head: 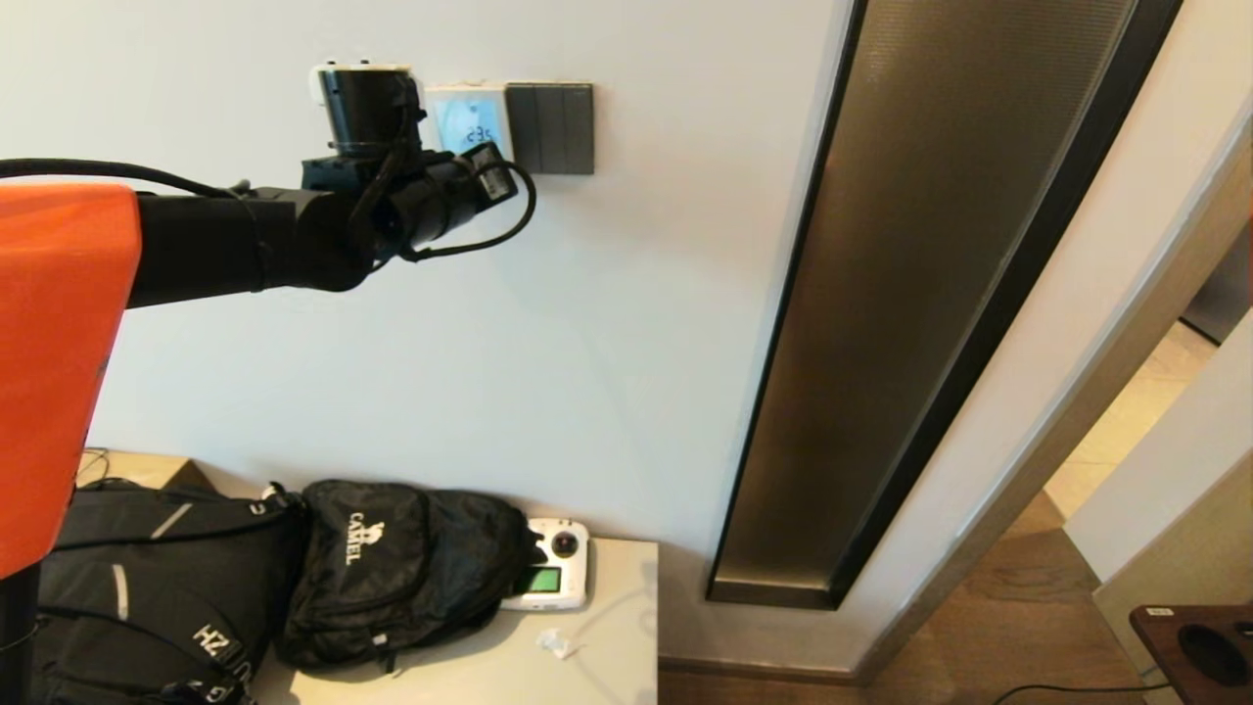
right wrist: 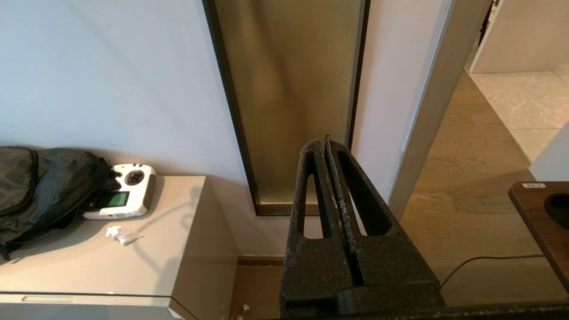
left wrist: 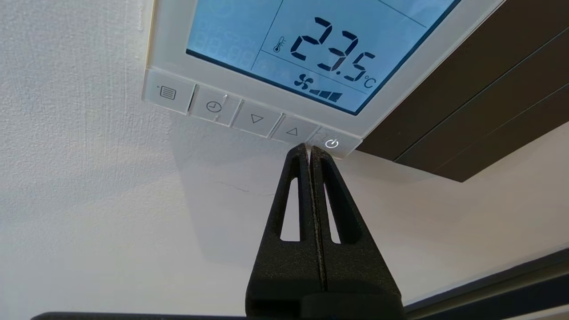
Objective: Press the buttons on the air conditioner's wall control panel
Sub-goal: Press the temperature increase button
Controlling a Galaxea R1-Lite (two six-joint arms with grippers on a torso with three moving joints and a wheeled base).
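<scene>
The white wall control panel [head: 468, 121] hangs on the wall, its screen lit pale blue and reading 23.5 °C [left wrist: 311, 49]. A row of pale buttons [left wrist: 251, 118] runs along its bottom strip; the lit power button [left wrist: 332, 143] is at the end nearest the dark switch plate. My left gripper [left wrist: 310, 147] is shut and empty, its tips at the strip's lower edge between the up-arrow button [left wrist: 292, 131] and the power button. In the head view the left arm [head: 411, 196] hides the panel's lower part. My right gripper [right wrist: 323, 142] is shut, empty and far from the panel.
A dark grey three-rocker switch plate [head: 553, 127] adjoins the panel. A tall bronze glass strip [head: 920, 294] runs down the wall. Below, a beige cabinet [head: 607, 636] holds black bags [head: 392, 578] and a white handheld controller with green screen [head: 550, 578].
</scene>
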